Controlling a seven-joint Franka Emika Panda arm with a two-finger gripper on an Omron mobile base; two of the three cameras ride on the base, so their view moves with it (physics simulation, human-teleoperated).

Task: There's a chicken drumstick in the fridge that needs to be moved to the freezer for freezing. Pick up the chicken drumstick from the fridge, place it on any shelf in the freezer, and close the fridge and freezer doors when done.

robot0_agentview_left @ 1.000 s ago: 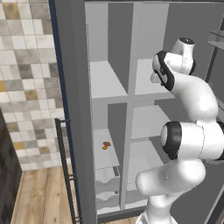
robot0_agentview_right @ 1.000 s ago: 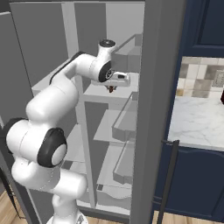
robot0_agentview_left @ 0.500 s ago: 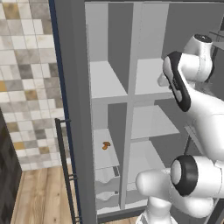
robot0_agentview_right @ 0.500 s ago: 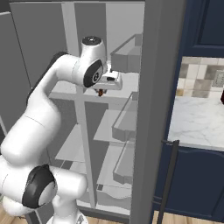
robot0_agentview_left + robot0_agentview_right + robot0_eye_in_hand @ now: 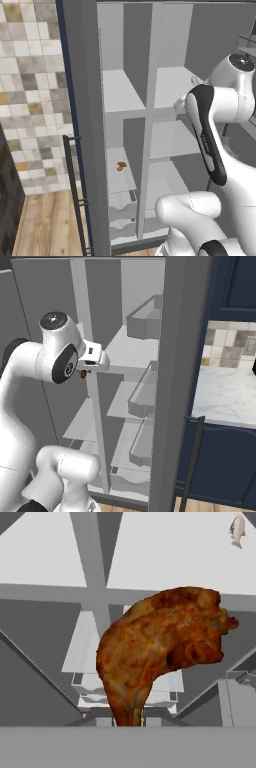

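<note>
The chicken drumstick (image 5: 160, 647), reddish-brown, hangs close before the hand camera with its thin end down between my fingers. In the right base view the drumstick (image 5: 83, 374) is a small dark bit under my gripper (image 5: 84, 372), which is shut on it, in front of the grey divider (image 5: 95, 421). The fridge (image 5: 175, 85) is the wide right compartment and the freezer (image 5: 122, 95) the narrow left one, with a white shelf (image 5: 120, 92). Both doors stand open: the freezer door (image 5: 82, 125) at left, the fridge door (image 5: 172, 381) at right.
An orange-tan lump (image 5: 120, 166) lies on a lower freezer shelf. Clear bins (image 5: 145, 321) line the fridge door's inside. White drawers (image 5: 125, 692) sit low in the unit. A small pale fish (image 5: 237, 532) lies on an upper shelf. My arm's elbow (image 5: 210, 145) stands before the fridge.
My hand has carried the drumstick out of the fridge and leftward toward the divider, dropping slightly. The arm has swung back. Doors and the lump have stayed put.
</note>
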